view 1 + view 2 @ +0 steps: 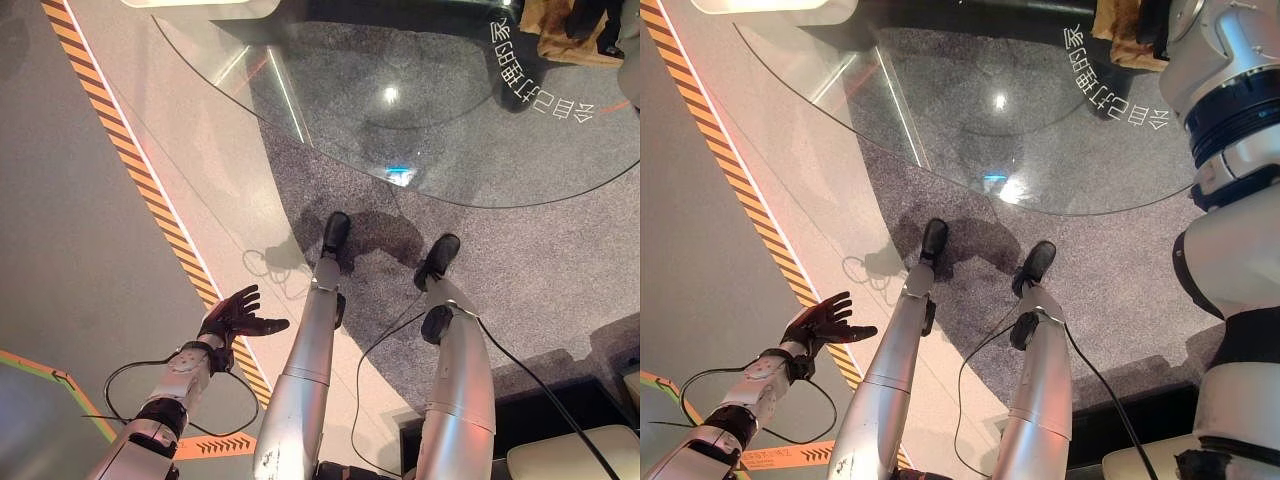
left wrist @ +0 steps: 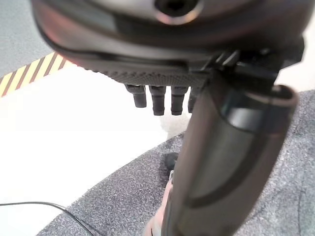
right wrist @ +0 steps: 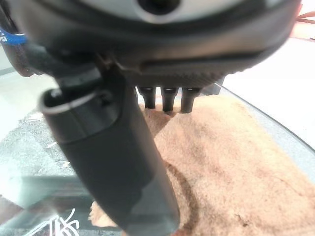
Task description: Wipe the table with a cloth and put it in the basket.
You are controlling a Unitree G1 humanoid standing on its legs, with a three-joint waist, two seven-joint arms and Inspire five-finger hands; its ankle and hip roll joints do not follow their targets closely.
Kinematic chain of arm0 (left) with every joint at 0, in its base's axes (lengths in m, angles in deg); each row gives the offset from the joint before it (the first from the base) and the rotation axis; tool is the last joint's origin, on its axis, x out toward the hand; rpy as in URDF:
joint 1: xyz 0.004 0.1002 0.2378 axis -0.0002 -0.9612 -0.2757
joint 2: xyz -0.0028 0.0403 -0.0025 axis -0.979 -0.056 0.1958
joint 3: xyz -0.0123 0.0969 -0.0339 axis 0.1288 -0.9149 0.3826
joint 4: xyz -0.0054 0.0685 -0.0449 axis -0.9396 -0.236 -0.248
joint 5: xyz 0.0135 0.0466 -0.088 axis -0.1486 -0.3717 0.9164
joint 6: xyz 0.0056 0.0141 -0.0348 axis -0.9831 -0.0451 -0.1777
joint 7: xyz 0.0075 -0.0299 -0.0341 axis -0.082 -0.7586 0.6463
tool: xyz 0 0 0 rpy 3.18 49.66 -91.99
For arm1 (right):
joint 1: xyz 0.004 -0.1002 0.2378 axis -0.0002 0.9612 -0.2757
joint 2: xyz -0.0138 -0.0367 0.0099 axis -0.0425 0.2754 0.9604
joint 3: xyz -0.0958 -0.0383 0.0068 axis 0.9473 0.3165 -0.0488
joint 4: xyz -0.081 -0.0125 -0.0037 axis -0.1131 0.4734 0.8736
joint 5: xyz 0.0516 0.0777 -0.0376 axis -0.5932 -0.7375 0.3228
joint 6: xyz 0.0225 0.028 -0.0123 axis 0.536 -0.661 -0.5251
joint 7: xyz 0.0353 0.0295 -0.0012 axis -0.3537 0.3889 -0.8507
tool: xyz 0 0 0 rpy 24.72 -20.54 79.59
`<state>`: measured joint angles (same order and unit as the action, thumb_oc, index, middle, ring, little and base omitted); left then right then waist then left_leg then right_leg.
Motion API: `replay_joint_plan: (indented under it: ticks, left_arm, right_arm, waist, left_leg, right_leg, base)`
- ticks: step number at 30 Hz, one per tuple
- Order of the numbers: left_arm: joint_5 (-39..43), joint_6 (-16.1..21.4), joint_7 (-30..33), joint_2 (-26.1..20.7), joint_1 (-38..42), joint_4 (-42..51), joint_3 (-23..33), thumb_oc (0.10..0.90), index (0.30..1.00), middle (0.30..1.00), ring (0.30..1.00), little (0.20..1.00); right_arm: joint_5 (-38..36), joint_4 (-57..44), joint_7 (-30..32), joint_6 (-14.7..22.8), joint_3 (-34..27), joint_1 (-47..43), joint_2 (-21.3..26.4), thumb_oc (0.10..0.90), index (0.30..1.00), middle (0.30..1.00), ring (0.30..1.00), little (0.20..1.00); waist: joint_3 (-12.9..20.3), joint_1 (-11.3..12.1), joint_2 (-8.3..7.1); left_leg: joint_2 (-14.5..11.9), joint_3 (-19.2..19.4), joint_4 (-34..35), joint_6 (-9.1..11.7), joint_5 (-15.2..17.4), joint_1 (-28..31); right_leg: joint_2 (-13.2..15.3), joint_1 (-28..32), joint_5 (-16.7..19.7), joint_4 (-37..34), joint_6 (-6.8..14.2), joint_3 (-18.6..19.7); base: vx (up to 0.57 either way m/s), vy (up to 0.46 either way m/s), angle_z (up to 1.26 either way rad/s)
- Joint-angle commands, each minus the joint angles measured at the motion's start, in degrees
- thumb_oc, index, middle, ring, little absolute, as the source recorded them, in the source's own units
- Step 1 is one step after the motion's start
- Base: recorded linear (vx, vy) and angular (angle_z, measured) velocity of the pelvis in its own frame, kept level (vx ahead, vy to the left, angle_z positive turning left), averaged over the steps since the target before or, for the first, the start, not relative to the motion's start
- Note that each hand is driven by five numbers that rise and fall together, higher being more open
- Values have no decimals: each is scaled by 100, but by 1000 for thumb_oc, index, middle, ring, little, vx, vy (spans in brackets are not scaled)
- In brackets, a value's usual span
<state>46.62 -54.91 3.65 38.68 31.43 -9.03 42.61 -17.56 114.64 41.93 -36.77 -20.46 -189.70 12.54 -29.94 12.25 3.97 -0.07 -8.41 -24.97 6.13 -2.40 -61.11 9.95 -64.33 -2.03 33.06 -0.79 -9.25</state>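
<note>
A tan cloth point(image 1: 560, 38) lies on the far right part of the round glass table point(image 1: 300, 130). My right hand point(image 1: 590, 16) rests over it; in the right wrist view its straight fingers point(image 3: 167, 98) touch the cloth point(image 3: 221, 167) and the thumb point(image 3: 113, 162) sticks out, not curled round it. My left hand point(image 1: 236, 316) hangs low at the left, open with fingers spread, above the floor beside the striped tape, holding nothing. The left wrist view shows its fingers point(image 2: 157, 101) straight over the pale floor.
A yellow-and-black striped tape point(image 1: 130, 170) runs diagonally across the floor at the left. Grey carpet point(image 1: 560, 260) lies under the glass table. White lettering point(image 1: 540, 80) marks the glass near the cloth. A beige cushion point(image 1: 570, 455) sits at the lower right.
</note>
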Motion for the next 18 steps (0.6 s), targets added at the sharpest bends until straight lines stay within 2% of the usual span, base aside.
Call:
replay_joint_plan:
  ticks: [1,18]
  left_arm:
    - [-39,-69,25,-208,-825,20,30,800,900,900,900,900]
    - [-10,-92,-9,-255,-784,60,46,800,900,900,900,900]
  right_arm:
    - [-17,23,-377,92,307,162,83,100,300,300,300,200]
    - [24,36,-418,123,317,133,67,100,300,300,300,200]
  waist:
    - [14,-54,311]
    - [14,-43,318]
  left_leg:
    - [122,269,70,-424,-43,6]
    - [119,271,122,-428,-75,30]
  right_leg:
    - [-157,273,-73,-148,75,-20]
    - [-142,300,-32,-214,86,-37]
  base:
    - [0,0,0]
    - [0,0,0]
